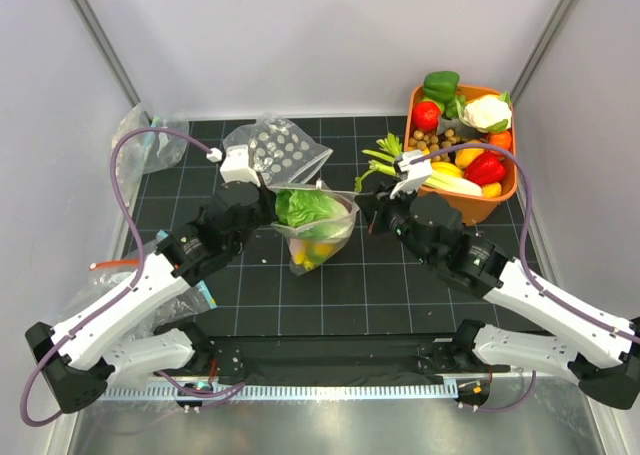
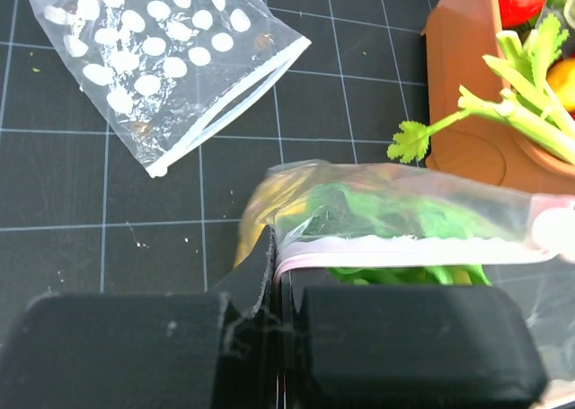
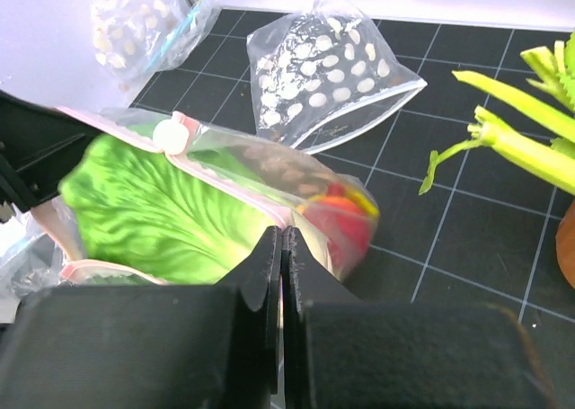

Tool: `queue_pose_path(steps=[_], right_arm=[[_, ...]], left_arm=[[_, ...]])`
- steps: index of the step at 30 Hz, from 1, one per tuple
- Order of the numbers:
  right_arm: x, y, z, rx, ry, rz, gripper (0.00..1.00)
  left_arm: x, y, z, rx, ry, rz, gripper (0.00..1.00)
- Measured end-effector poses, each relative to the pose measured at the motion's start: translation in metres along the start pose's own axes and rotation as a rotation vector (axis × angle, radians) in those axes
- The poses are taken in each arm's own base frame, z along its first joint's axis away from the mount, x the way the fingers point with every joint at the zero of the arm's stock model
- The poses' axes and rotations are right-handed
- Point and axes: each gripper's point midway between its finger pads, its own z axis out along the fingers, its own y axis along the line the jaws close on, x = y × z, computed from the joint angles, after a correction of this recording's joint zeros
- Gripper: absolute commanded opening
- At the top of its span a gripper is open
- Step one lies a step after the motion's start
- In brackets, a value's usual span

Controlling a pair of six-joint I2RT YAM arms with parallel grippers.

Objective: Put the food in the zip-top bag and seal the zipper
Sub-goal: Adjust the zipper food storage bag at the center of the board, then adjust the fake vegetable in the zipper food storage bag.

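Note:
The zip-top bag [image 1: 330,237] hangs above the mat, stretched between both grippers. My left gripper [image 1: 268,203] [image 2: 277,247] is shut on the left end of its pale pink zipper [image 2: 404,247]. My right gripper [image 1: 362,207] [image 3: 282,238] is shut on the bag's right end. Green lettuce [image 1: 305,207] [image 3: 162,207] pokes up through the mouth, between the two pink strips. Lower in the bag lie the yellow banana bunch [image 2: 259,204] and the red round fruit [image 3: 349,222].
A second dotted bag [image 1: 280,150] [image 2: 153,58] lies flat on the mat behind the held bag. An orange basket [image 1: 505,190] of toy produce stands at the back right, with celery [image 1: 385,157] [image 3: 512,112] jutting left. Clear bags [image 1: 140,135] sit along the left wall.

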Motion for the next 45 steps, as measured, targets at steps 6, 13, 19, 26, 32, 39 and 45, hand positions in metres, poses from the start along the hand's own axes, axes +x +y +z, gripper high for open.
queue_pose_path(steps=[6,13,19,26,32,39,45], right_arm=[[0.008,-0.001,0.007,0.016,0.039,-0.041,0.08],[0.013,0.003,0.003,-0.032,0.067,-0.084,0.39],[0.008,0.03,-0.006,-0.203,0.049,-0.087,0.19],[0.037,0.073,0.0,-0.415,0.122,-0.104,0.01],[0.067,0.114,-0.012,-0.535,0.166,-0.179,0.01],[0.105,0.101,0.028,-0.37,0.218,-0.235,0.01],[0.124,0.084,0.062,-0.229,0.201,-0.305,0.01]], left_arm=[[-0.01,-0.005,-0.008,-0.007,-0.019,0.038,0.0],[-0.014,-0.013,-0.006,-0.012,-0.017,0.064,0.01],[0.005,-0.011,0.007,-0.048,0.035,0.116,0.01],[0.007,-0.009,0.007,-0.051,0.041,0.131,0.01],[0.007,-0.01,0.007,-0.048,0.042,0.133,0.01],[0.01,-0.018,0.004,0.002,0.066,0.122,0.0],[0.021,-0.035,0.0,0.097,0.125,0.09,0.0]])
